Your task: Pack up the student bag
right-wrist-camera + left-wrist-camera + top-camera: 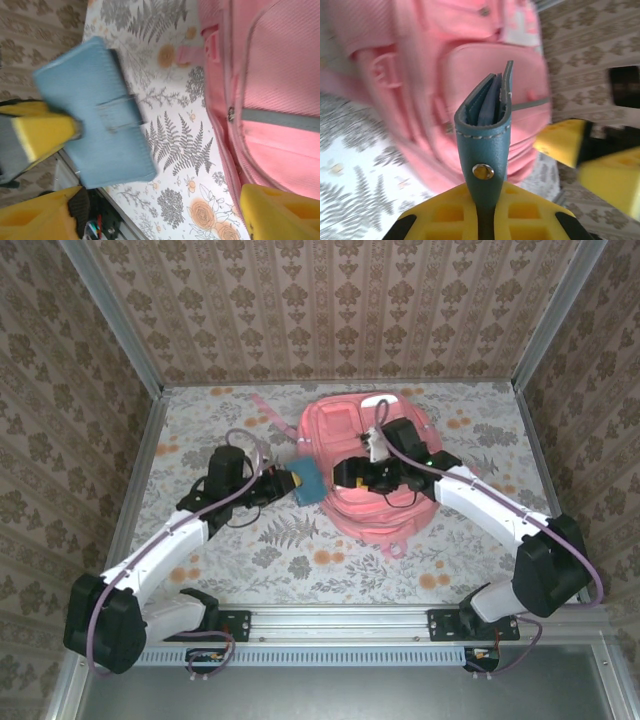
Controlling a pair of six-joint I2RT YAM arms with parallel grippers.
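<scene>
Left gripper (484,216) is clamping the teal pencil case (485,135) broad face up, seemingly for sliding in, while I'm hovering the right gripper (160,200), jaws apart, over the pink backpack (385,512) lying flat on the table (300,545).

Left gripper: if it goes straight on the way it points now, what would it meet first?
Probably the student bag, its front pocket. The left gripper is shut on a teal case sticking out ahead, so that case would touch first; the gap is unclear.
</scene>
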